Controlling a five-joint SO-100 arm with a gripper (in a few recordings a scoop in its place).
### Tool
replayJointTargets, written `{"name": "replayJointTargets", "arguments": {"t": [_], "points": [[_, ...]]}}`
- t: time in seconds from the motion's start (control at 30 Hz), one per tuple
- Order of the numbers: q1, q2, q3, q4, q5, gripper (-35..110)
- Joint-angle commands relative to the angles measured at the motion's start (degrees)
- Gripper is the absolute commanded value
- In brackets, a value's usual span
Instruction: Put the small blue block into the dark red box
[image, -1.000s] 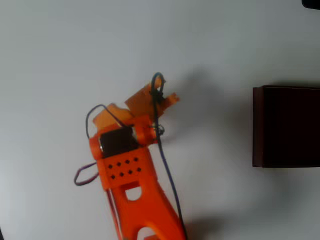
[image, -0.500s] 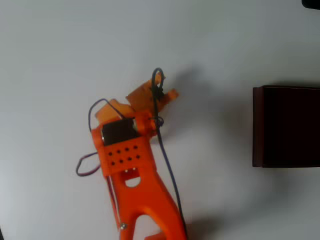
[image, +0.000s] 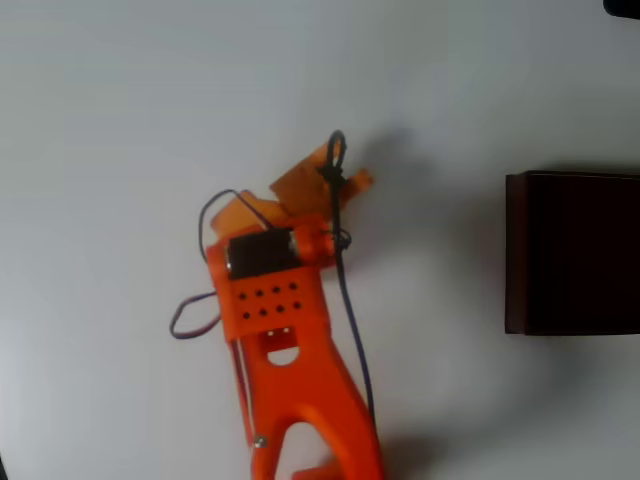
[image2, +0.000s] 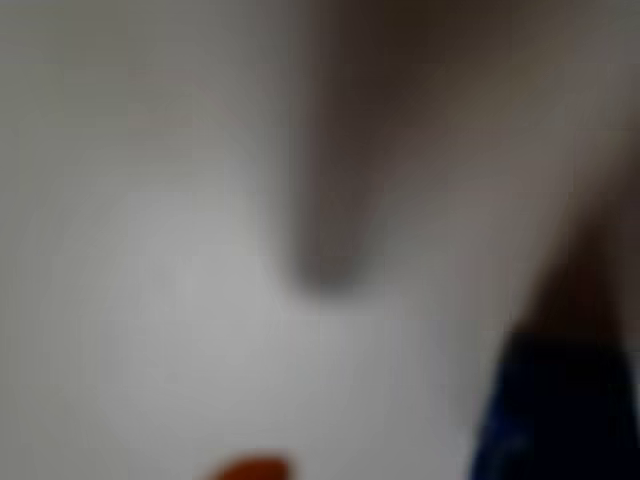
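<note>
While hanging over bare bench (image: 120, 120) left of centre in the overhead view, claw (image: 335, 180) pointing up-right; jaw state impossible to tell under the orange wrist. Showing as a blurred blue patch at the wrist view's lower right, close against the camera: small blue block (image2: 555, 410), possibly pinched, not certain. Sitting well apart at the right edge: dark red box (image: 575, 252). Best handling, as a judgement: keeping grip firm, carrying level rightward, centring over the dark interior before releasing.

In the overhead view the orange arm (image: 285, 330) swung rightward across the pale surface (image: 120, 120), carrying its end effector (image: 335, 180) up and right, nearer the dark red box (image: 515, 250), though well apart.
</note>
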Motion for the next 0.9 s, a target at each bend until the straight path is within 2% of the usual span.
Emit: {"name": "replayJointTargets", "arguments": {"t": [0.0,0.3,0.6,0.77,0.87], "points": [[-0.4,2.7,1.0,1.0,-0.9,21],[-1.4,5.0,3.0,2.5,-0.4,15],[-0.3,5.4,4.0,1.6,-2.5,0],[2.2,5.4,2.9,3.3,-9.4,0],[5.7,5.5,-2.0,9.6,-17.8,0]]}}
